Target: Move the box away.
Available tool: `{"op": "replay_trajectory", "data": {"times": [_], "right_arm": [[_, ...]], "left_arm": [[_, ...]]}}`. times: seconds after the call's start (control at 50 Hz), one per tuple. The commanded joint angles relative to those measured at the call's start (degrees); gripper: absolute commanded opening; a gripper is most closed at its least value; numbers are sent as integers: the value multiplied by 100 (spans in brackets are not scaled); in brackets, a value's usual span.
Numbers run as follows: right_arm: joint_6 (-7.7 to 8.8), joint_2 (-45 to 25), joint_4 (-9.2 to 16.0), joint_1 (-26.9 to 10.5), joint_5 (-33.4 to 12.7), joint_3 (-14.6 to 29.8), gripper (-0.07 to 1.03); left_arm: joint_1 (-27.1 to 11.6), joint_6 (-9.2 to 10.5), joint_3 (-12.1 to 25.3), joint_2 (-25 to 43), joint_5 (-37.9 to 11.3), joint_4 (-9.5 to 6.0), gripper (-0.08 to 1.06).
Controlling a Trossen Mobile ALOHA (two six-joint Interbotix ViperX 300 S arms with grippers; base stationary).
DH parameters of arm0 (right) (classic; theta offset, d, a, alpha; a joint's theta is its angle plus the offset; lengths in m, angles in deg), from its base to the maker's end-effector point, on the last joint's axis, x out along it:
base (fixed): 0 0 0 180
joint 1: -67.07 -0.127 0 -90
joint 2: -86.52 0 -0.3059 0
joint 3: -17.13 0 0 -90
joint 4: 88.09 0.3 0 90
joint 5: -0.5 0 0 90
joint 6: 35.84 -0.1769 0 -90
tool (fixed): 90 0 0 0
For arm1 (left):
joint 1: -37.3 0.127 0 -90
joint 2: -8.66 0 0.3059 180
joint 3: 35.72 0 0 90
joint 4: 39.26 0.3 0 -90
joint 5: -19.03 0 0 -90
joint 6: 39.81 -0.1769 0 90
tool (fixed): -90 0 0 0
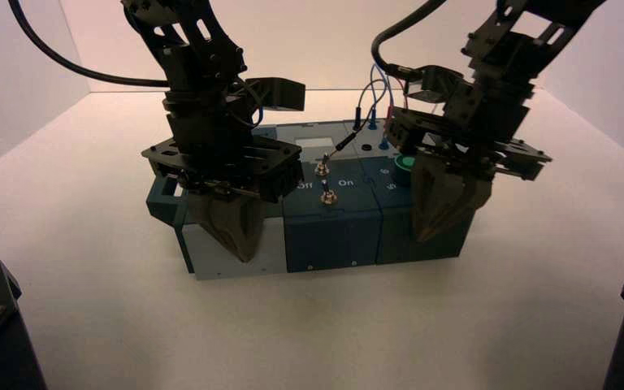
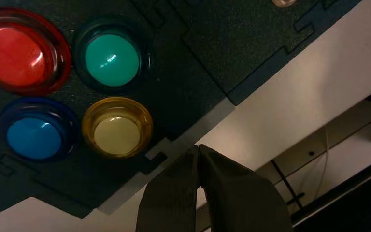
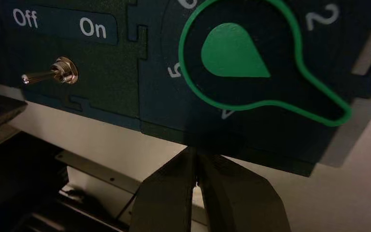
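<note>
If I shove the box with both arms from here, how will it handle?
The box will probably move as one stiff piece, since its panels look interlocked. It looks wide and low, so it seems unlikely to tip. The thin looped wires at its far side look floppy and may sway or snag.

Three views of one box, one high and two close.
The high view looks down and forward from behind and above the arms, far enough back to take in the whole box [image 1: 333, 236]. The left wrist view looks down, close over the coloured buttons [image 2: 110, 60]; the right wrist view is just as near, over the knob [image 3: 234, 53] and a switch [image 3: 64, 71]. The high and right wrist views share that knob and the Off/On lettering.
</note>
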Motion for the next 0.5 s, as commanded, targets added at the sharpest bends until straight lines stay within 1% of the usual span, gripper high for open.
{"op": "replay_trajectory", "data": {"times": [0.02, 0.16, 0.28, 0.3, 0.32, 0.34, 0.4, 0.5], "right_arm": [[26, -18, -44, 44, 202, 255, -2], [26, -53, -53, 44, 202, 413, -2], [26, -79, -70, 53, 202, 554, -2], [26, -79, -79, 62, 202, 562, -2], [26, -88, -88, 70, 202, 589, -2], [26, -88, -88, 70, 202, 589, -2], [26, -132, -132, 105, 202, 659, -2], [26, -211, -220, 158, 202, 756, -2]], "left_arm": [[193, -9, 114, -97, 53, 123, -3], [431, -9, 141, -123, 53, 299, -3], [694, -9, 193, -185, 26, 510, -3], [721, -9, 211, -185, 26, 519, -3], [773, -9, 237, -193, 18, 580, -3], [773, -9, 237, -193, 18, 580, -3], [896, -18, 308, -202, 0, 668, -3], [1011, -35, 448, -211, -62, 756, -3]]}}
